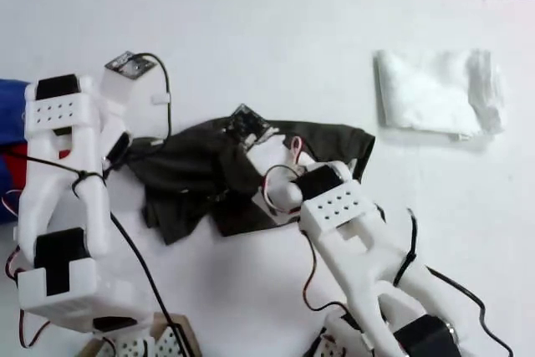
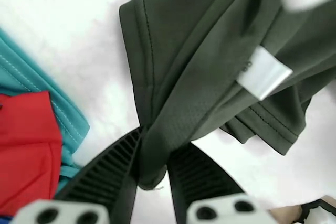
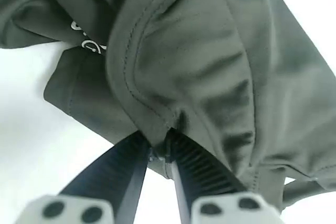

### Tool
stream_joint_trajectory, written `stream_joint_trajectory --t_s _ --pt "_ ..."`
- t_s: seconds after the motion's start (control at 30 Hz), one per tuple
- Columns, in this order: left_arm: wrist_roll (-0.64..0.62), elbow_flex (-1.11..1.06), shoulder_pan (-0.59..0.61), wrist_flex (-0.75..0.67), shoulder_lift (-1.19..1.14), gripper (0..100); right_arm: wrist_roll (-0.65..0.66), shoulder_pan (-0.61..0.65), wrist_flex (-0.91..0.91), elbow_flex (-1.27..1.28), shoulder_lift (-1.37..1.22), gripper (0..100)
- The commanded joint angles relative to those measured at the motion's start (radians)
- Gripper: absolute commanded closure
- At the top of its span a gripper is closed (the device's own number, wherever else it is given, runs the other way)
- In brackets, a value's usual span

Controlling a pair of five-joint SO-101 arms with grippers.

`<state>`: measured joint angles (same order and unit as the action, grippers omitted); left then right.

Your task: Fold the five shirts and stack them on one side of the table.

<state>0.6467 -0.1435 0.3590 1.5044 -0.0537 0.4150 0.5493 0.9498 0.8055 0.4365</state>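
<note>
A dark olive shirt (image 1: 192, 181) lies crumpled at the middle of the white table (image 1: 251, 31). My left gripper (image 1: 124, 154) is at the shirt's left end, and the left wrist view has this gripper (image 2: 154, 153) shut on a bunched fold of the shirt (image 2: 210, 77) beside a sleeve hem. My right gripper (image 1: 257, 177) sits over the shirt's right half. In the right wrist view it (image 3: 160, 142) is shut on a pinched seam of the shirt (image 3: 199, 66). A white label (image 2: 262, 72) shows on the cloth.
A folded white shirt (image 1: 435, 89) lies at the back right. At the table's left edge are a blue shirt (image 1: 8, 110) and a red one (image 1: 12, 156); the left wrist view has a teal shirt (image 2: 31, 87) and the red one (image 2: 26, 145) close by.
</note>
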Motion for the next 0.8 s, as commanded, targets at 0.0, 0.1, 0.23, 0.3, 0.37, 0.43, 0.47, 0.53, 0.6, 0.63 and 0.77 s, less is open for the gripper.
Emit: stream_joint_trajectory --t_s 0.0,0.1,0.23,0.3,0.37,0.43,0.47,0.53,0.6,0.63,0.77 --pt "-0.002 0.007 0.012 -0.006 0.046 97 -0.005 -0.008 0.001 -0.041 -0.016 98.1" --pt "-0.002 0.007 0.012 -0.003 0.046 97 -0.005 -0.008 -0.005 -0.049 -0.044 98.1" --pt "-0.003 0.022 0.006 0.015 0.054 97 -0.009 -0.045 0.036 -0.126 -0.035 98.1" --pt "-0.003 0.071 0.006 0.069 0.069 97 -0.011 -0.090 0.048 -0.184 -0.008 98.1" --pt "-0.003 0.128 0.003 0.124 0.095 97 -0.008 -0.140 0.051 -0.241 0.021 98.1" --pt "-0.002 0.180 0.003 0.176 0.124 97 -0.006 -0.196 0.051 -0.307 0.053 98.1" --pt "-0.002 0.203 0.003 0.198 0.140 97 -0.006 -0.219 0.053 -0.345 0.067 98.1" --pt "-0.002 0.240 0.003 0.235 0.163 97 -0.006 -0.260 0.073 -0.431 0.087 98.1" --pt "-0.003 0.268 -0.008 0.258 0.189 97 -0.006 -0.292 0.091 -0.516 0.097 98.1" --pt "-0.003 0.280 -0.012 0.267 0.204 97 -0.006 -0.306 0.093 -0.551 0.105 98.1" --pt "-0.003 0.292 -0.029 0.275 0.302 97 -0.005 -0.360 0.096 -0.690 0.110 98.1"
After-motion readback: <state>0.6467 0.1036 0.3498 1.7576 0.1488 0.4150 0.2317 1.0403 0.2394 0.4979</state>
